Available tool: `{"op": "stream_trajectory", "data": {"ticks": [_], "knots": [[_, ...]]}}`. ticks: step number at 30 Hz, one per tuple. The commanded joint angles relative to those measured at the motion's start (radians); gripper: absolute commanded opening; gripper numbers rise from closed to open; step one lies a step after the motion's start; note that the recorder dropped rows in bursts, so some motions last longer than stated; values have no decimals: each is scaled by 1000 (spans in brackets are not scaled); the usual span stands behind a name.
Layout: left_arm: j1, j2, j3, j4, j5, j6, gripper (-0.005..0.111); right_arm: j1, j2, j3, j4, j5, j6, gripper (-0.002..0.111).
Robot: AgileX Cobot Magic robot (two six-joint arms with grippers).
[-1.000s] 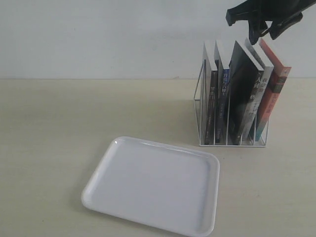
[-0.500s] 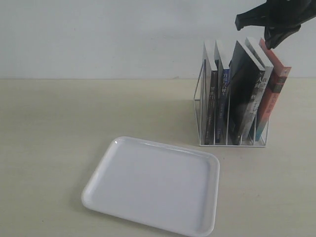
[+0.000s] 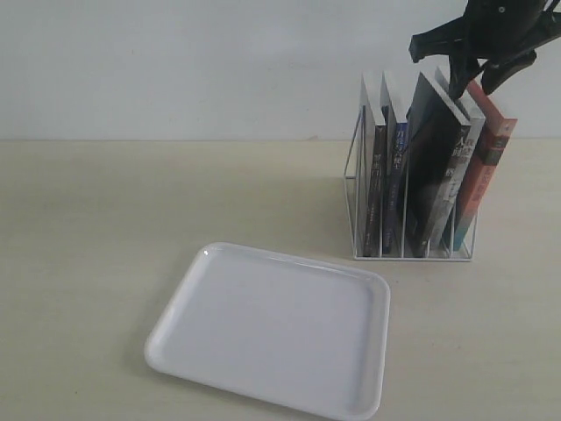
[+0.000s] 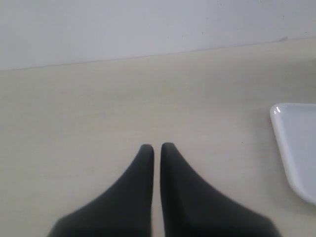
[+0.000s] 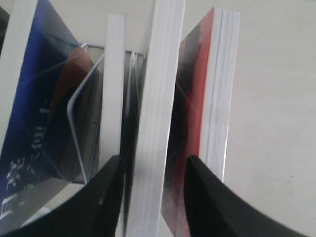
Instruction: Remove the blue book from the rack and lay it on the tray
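Nothing is done yet: the blue book (image 3: 395,171) stands in the rack (image 3: 412,257), the tray (image 3: 272,333) holds nothing, and the right gripper (image 3: 472,77), jaws apart, straddles the pale book (image 5: 160,98) instead, so grasping, lifting and laying all remain.

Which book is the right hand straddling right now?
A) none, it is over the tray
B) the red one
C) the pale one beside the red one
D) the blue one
C: in the right wrist view the hand is open with one finger on each side of the pale book, next to the red book; the blue book lies outside the fingers.
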Motion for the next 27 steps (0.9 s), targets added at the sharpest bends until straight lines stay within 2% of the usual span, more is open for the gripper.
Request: {"op": "stream_trajectory", "data": {"ticks": [1,6,27], "knots": [[2,-3,-3,-2,-16,2,5,-4,-3,-2,2,-2,-6,34],[2,-3,-3,-2,-16,2,5,-4,-3,-2,4,-7,-4,19],[2,-3,-3,-2,-16,2,5,-4,-3,-2,11,-22,-6,19]]}}
